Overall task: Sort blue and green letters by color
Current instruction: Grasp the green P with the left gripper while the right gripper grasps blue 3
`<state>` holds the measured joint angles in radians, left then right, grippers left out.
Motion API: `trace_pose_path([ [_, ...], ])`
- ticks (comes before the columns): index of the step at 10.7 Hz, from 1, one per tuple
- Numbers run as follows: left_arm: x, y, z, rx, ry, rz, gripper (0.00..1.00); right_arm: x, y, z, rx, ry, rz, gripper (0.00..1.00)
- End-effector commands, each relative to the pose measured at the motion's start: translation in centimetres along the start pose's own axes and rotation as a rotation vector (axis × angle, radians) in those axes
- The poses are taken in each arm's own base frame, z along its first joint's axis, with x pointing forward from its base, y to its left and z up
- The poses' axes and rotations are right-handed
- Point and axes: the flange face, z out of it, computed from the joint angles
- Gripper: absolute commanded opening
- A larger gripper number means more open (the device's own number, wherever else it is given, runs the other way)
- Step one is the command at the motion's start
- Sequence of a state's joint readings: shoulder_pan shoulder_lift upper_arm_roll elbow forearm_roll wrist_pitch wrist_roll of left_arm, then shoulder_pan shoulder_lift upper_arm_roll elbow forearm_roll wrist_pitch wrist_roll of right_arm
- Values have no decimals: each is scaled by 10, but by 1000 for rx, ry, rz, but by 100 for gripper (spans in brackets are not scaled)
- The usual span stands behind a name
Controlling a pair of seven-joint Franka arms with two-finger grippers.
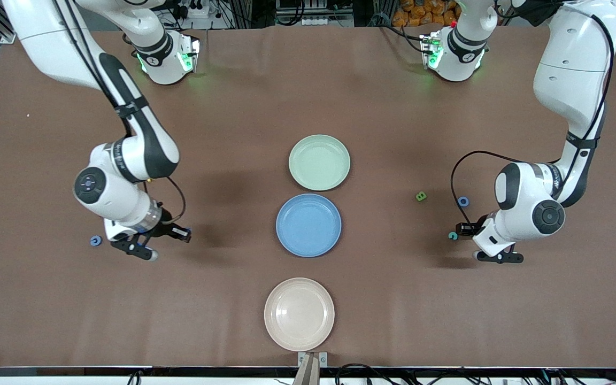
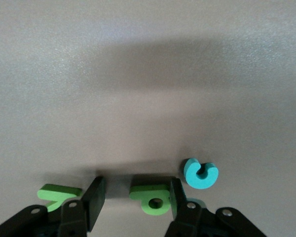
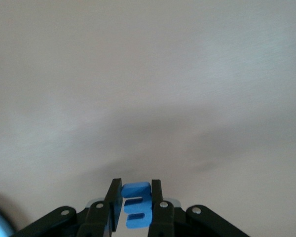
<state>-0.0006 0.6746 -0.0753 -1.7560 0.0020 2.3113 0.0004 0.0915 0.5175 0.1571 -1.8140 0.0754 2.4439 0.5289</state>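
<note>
My right gripper (image 3: 136, 183) is shut on a blue letter (image 3: 138, 210) and holds it above the table toward the right arm's end (image 1: 139, 250). My left gripper (image 2: 136, 189) is open, low over the table toward the left arm's end (image 1: 498, 258). A green letter (image 2: 153, 198) lies between its fingers, close to one finger (image 2: 176, 197). A second green letter (image 2: 56, 193) lies just outside the other finger. A teal C-shaped letter (image 2: 200, 174) lies beside them and also shows in the front view (image 1: 453, 235). The green plate (image 1: 319, 162) and blue plate (image 1: 308, 225) stand mid-table.
A beige plate (image 1: 299, 314) stands nearest the front camera. A blue ring letter (image 1: 95, 240) lies beside the right gripper. Another blue ring letter (image 1: 463, 201) and a green letter (image 1: 421, 196) lie between the plates and the left arm.
</note>
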Motion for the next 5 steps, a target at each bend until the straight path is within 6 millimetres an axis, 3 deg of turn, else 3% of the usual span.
trace_pose_path([
  [1,2,1,4,22,6,-6,58,-27,-84,15,24,2,-16,4],
  [3,3,2,4,21,14,-5,52,-49,-126,27,39,-1,-67,5],
  [5,2,6,8,22,9,1,32,-77,-160,32,54,1,-124,5],
])
